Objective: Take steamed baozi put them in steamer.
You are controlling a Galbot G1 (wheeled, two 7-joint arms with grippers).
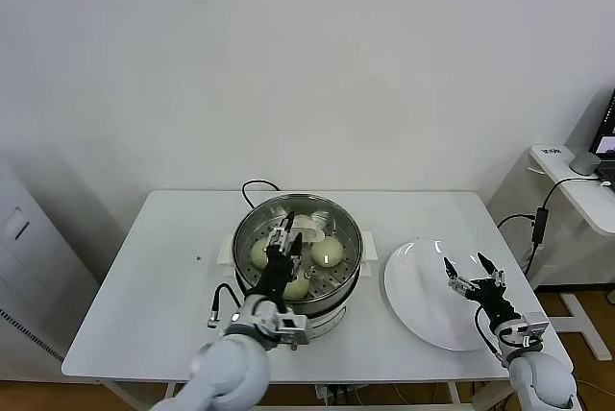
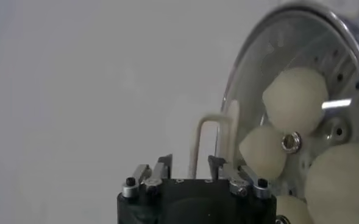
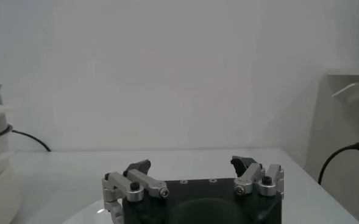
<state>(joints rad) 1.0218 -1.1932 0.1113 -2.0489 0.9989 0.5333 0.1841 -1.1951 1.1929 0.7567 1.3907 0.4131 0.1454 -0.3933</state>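
left gripper (image 1: 285, 235) fingers apart over steamer (image 1: 348, 222) | baozi (image 1: 327, 252) inside | plate (image 1: 415, 288) beside

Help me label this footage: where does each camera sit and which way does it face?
Head view: on the head, looking down at the table, steamer, plate; both arms show.
Left wrist view: above the steamer, baozi inside; left gripper.
Right wrist view: above the plate; right gripper, jaws open.
Head and left wrist views share steamer and baozi.
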